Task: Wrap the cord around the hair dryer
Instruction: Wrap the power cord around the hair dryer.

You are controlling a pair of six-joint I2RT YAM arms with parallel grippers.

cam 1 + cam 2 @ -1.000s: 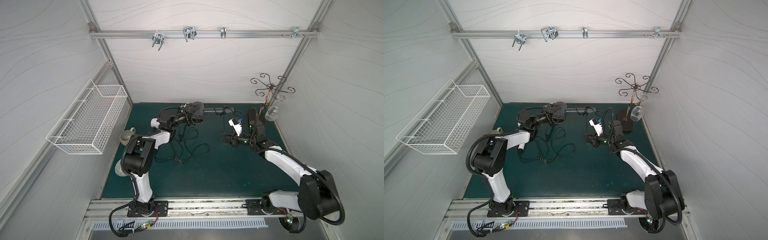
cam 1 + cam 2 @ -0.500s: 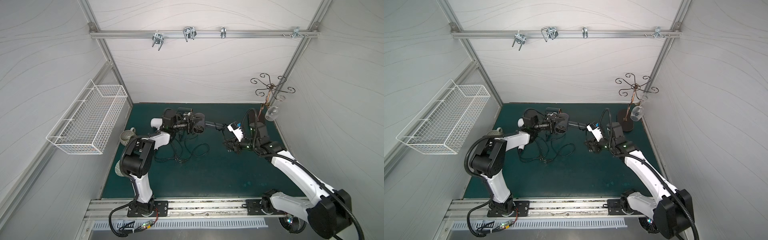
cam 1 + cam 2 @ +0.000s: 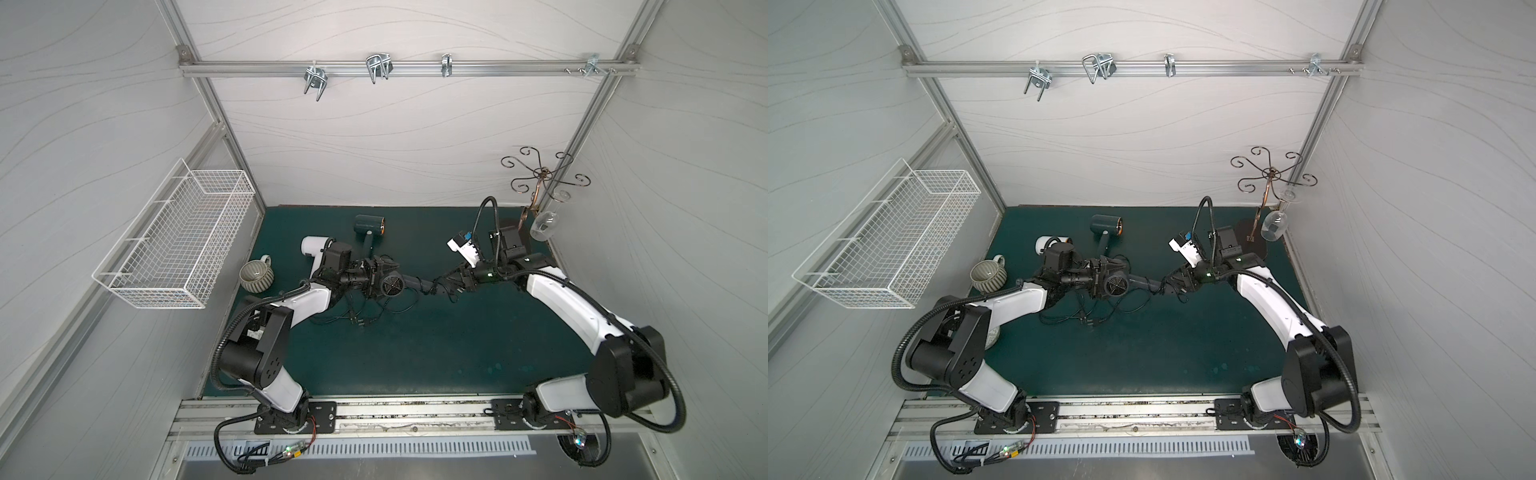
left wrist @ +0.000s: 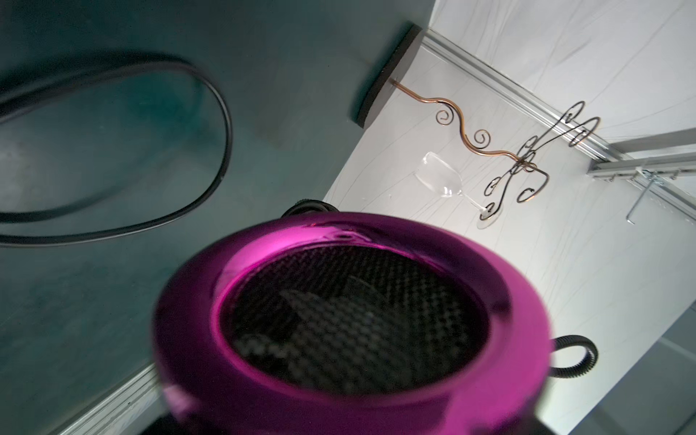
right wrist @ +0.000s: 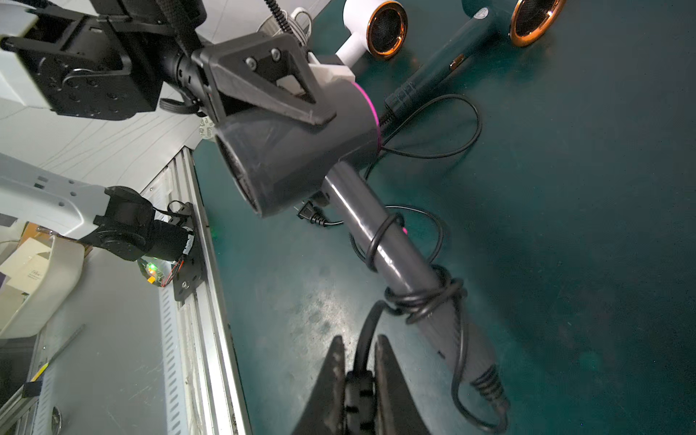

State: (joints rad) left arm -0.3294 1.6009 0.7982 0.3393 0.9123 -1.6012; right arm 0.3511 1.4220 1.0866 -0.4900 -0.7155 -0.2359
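Spreading across the lower middle of both top views, the dark green mat [image 3: 415, 353] carries everything, with a white wire basket [image 3: 174, 249] hung on the wall at the left of the frame. Both arms reach in from the bottom edge and meet near the frame's centre. The left gripper [image 3: 379, 275] is clenched around the barrel of the grey hair dryer [image 3: 392, 286], held at centre frame with its handle pointing toward the right of the frame. The right gripper [image 5: 360, 376] is clamped on the cord [image 5: 422, 297] just beside the handle's far end. A few turns of cord circle the handle, and the rest runs to the right gripper. A teal hair dryer [image 3: 368, 227] and a white hair dryer [image 3: 313, 245] lie above centre. A grey mug [image 3: 256, 276] sits at centre left, and a wine glass [image 3: 542, 226] hangs from a wire stand [image 3: 540, 178] at upper right.
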